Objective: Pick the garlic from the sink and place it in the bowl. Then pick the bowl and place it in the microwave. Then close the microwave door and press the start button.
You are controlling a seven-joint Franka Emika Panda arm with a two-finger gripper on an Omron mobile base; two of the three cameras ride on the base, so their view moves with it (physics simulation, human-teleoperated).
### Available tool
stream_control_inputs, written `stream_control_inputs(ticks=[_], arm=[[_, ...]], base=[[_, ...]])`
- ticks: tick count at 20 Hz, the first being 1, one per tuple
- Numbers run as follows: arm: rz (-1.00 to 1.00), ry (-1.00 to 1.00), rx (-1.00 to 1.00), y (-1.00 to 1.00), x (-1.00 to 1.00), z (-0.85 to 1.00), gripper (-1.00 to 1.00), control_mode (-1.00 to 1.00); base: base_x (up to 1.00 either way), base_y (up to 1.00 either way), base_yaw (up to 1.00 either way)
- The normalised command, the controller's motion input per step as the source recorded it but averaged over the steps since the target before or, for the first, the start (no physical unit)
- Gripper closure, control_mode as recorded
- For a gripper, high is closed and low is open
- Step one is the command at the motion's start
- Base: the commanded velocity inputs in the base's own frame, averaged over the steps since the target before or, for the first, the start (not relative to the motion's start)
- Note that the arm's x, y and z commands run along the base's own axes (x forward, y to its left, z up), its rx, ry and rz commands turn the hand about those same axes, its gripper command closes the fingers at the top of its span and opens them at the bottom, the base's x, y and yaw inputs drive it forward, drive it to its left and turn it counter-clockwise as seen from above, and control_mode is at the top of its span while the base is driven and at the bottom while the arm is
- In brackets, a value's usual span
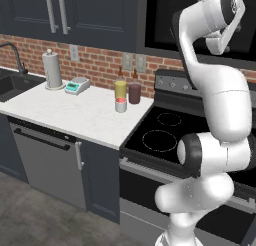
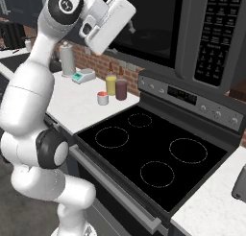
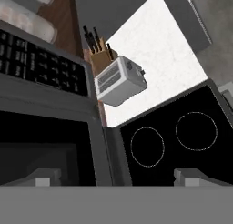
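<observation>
Pincer (image 3: 116, 176): raised high in front of the microwave (image 2: 192, 33); hand view shows both finger tips (image 3: 43, 177) set wide apart, nothing between them. Open, empty.

Microwave: black, mounted above the stove (image 2: 153, 153). Its keypad panel (image 2: 218, 36) sits at 3 o'clock of the dark window in the right base view. Whether the microwave door (image 2: 144, 26) is fully shut cannot be told.

Sink (image 1: 12, 85): black basin at the 9 o'clock edge of the left base view, curved faucet (image 1: 15, 55) behind it. Garlic and bowl cannot be made out in any frame.

Counter (image 1: 75, 112): white, speckled, between sink and stove. Carries:
- paper towel roll (image 1: 52, 69), upright, near the sink;
- small kitchen scale (image 1: 77, 85), just beside the roll;
- yellow bottle (image 1: 120, 87) and dark red bottle (image 1: 134, 88), side by side by the brick wall;
- small red-topped jar (image 1: 120, 105), in front of the yellow bottle.

Stove: black glass top, four burner rings.

Hand view, beyond the stove: white toaster (image 3: 120, 80) and knife block (image 3: 101, 52) on another white counter stretch.
</observation>
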Motion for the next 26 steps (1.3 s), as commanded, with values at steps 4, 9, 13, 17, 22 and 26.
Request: stream_control_inputs(ticks=[4, 9, 13, 17, 22, 26], arm=[[0.19, 0.01, -0.06, 0.24, -1.00, 0.00, -1.00, -1.00], [0.26, 0.11, -0.14, 0.16, -1.00, 0.00, -1.00, -1.00], [0.32, 0.20, -0.27, 0.14, -1.00, 0.00, -1.00, -1.00], [0.34, 0.18, -0.34, 0.13, -0.92, -0.07, -1.00, -1.00], [0.29, 0.12, -0.38, 0.15, -0.80, -0.04, -1.00, -1.00], [0.29, 0.11, -0.38, 0.08, -0.67, -0.13, -1.00, -1.00]], base=[[0.00, 0.00, 0.00], [0.00, 0.00, 0.00], [0.00, 0.00, 0.00], [0.00, 0.00, 0.00], [0.00, 0.00, 0.00], [0.00, 0.00, 0.00]])
